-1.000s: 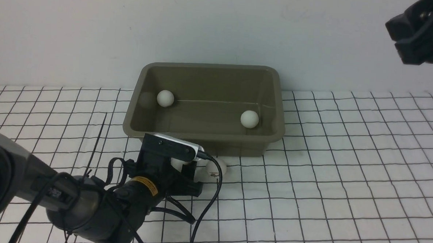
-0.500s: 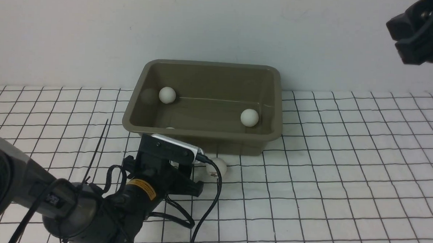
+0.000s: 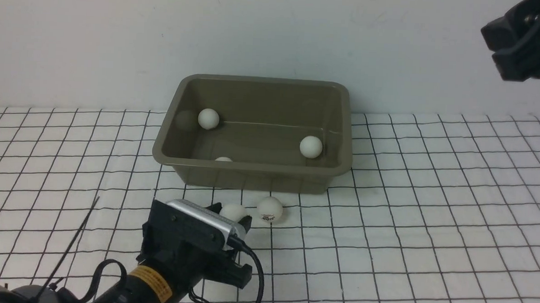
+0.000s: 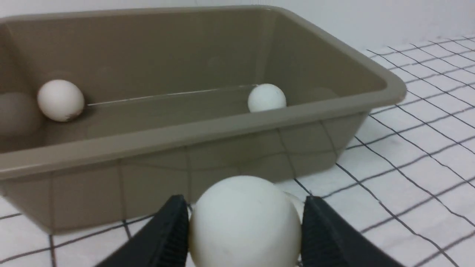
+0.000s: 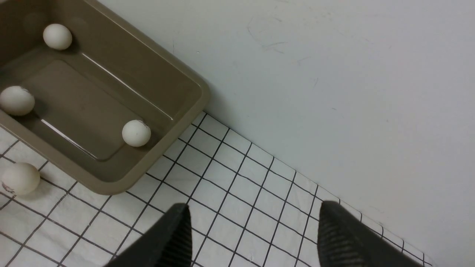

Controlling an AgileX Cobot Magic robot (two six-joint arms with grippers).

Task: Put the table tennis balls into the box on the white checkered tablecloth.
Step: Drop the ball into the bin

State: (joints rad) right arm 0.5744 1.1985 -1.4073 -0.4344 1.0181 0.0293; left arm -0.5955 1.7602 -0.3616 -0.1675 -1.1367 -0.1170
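Three balls lie in the box; one loose ball sits on the cloth just before it. Your left gripper is clamped on the fifth ball, raised in front of the box, so lift it over the rim. Right gripper: jaws apart, empty, parked high and clear.

I see the olive-grey rectangular plastic box upright at frame centre on the wrinkled white black-gridded cloth. Three small white matte balls lie inside: upper left, right, and one peeking over the near rim. Below the box a logo-printed ball rests on the cloth; just left of it, the fifth ball is pinched in the left gripper.
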